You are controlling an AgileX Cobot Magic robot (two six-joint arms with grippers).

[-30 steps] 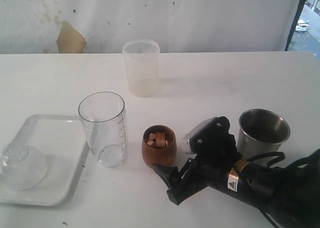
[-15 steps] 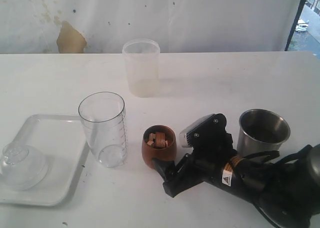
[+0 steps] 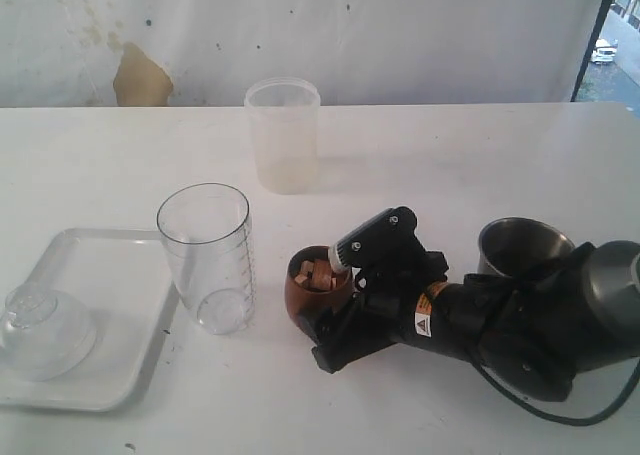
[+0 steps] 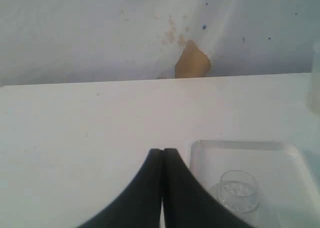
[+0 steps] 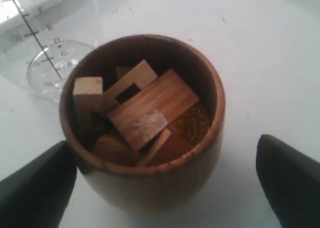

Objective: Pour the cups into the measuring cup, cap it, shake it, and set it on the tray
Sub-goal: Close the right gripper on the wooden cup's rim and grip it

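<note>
Right gripper (image 5: 161,180) is spread wide with the wooden cup (image 3: 303,305) sitting between its fingers, one finger on each side of the wall. It is not clamped yet: the right wrist view shows clear table between one finger and the cup, while on the other side contact can't be told. The cup is upright, long axis vertical, mid-table (image 3: 450,165) towards the camera-side edge. The right arm comes in low from the right edge, so the cup is dead ahead of it and that arm is plainly the nearer one. The measuring cup (image 3: 205,255) stands just beside the wooden cup, on its left-edge side, upright, mouth open and looking empty. Judgement: next is close, lift, then carry towards the left edge and tip. The tray (image 3: 110,295) is at the left camera-side corner with the clear lid (image 3: 45,330) on it. The frosted tumbler (image 3: 283,135) is near the far edge, and the steel cup (image 3: 520,250) is tight against the right arm's body, so there's a knock risk on the lift. The right wrist and exterior views both show the wooden blocks filling the cup; the exterior view alone shows the steel cup's closeness. Left gripper (image 4: 162,158) is out of the exterior view; its own camera shows the jaws pressed together, empty, hanging over the table beside the tray.
</note>
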